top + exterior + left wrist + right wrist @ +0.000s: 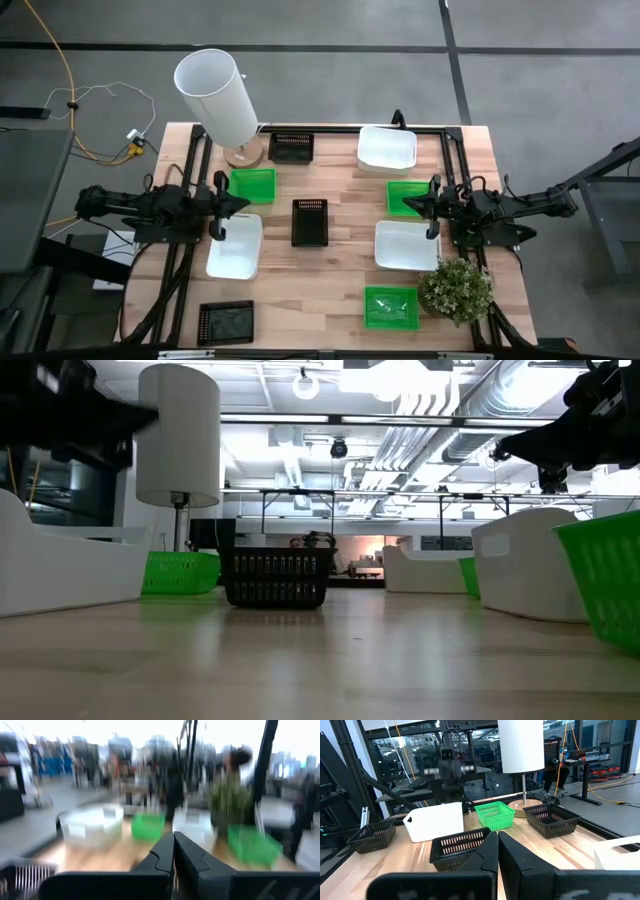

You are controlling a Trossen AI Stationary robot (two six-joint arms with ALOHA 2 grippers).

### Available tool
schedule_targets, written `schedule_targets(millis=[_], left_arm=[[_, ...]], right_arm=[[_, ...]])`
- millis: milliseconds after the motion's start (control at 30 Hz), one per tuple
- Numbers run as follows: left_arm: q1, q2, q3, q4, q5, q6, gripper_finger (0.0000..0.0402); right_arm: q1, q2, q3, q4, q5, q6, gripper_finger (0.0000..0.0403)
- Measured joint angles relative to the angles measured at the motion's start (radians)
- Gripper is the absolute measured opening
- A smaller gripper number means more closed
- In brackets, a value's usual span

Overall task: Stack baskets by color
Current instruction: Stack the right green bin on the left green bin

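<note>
Nothing stacked yet: nine baskets lie apart on the table (330, 290), three each of green, white, black. Left gripper (240, 205) is clenched on nothing, hovering at the left side betw. the green basket (253, 184) just behind it and the white basket (236, 246) just in front; both nearly under the fingertips. Right gripper (412, 203) is likewise clenched & empty, at the right side over the near edge of another green basket (406, 196), w/ a white basket (406, 245) just in front. The centre black basket (310, 221) sits betw. the two arms, long axis running front-to-back, roughly as near to one as the other; in the right wrist view it (461, 847) is straight ahead of the fingers. My read: each arm's nearest pick is the green one beside it, so a short drop w/ jaws opened first. Other pieces farther off: black back-centre (292, 147), black front-left (226, 322), white back-right (387, 147), green front-right (392, 306).
</note>
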Motion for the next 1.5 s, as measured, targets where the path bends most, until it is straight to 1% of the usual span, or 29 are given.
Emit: schedule_targets(millis=[67,100,167,267,400,533,633,733,900,1033,1133,1233,1333,1400,1500], left_arm=[[0.0,0.017,0.003,0.137,0.002,-0.002,0.0001],[0.0,0.028,0.012,0.17,0.004,0.004,0.0004],[0.0,0.062,0.057,0.174,0.011,0.025,0.0014],[0.0,0.141,0.157,0.072,0.0,0.03,0.004],[0.0,0.28,0.309,-0.099,-0.003,0.014,0.0089],[0.0,0.403,0.431,-0.202,-0.006,-0.021,0.0139],[0.0,0.471,0.504,-0.278,-0.027,-0.03,0.0169],[0.0,0.527,0.541,-0.313,-0.054,-0.048,0.0189],[0.0,0.61,0.572,-0.312,-0.076,-0.049,0.0198],[0.007,0.685,0.612,-0.337,-0.147,-0.053,0.0196],[0.045,0.758,0.691,-0.466,-0.17,-0.086,0.0196],[0.099,0.858,0.779,-0.629,-0.138,-0.11,0.0196],[0.162,0.955,0.831,-0.767,-0.099,-0.11,0.0196],[0.203,1.015,0.841,-0.814,-0.055,-0.101,0.0196],[0.251,1.095,0.841,-0.856,0.02,-0.04,0.0196]], right_arm=[[0.0,0.0,0.0,0.0,0.0,0.0,0.0],[0.0,0.0,0.0,0.0,0.0,0.0,0.0],[0.0,0.0,0.0,0.0,0.0,0.0,0.0],[0.0,0.0,0.0,0.0,0.0,0.0,0.0],[0.0,0.0,0.0,0.0,0.0,0.0,0.0],[0.0,0.0,0.0,0.0,0.0,0.0,0.0],[0.0,0.0,0.0,0.0,0.0,0.0,0.0],[0.0,0.0,0.0,0.0,0.0,0.0,0.0],[0.0,0.0,0.0,0.0,0.0,0.0,0.0],[0.0,0.0,0.0,0.0,0.0,0.0,0.0],[0.0,0.0,0.0,0.0,0.0,0.0,0.0],[0.0,0.0,0.0,0.0,0.0,0.0,0.0],[0.0,0.0,0.0,0.0,0.0,0.0,0.0],[0.0,0.0,0.0,0.0,0.0,0.0,0.0],[0.0,0.0,0.0,0.0,0.0,0.0,0.0]])
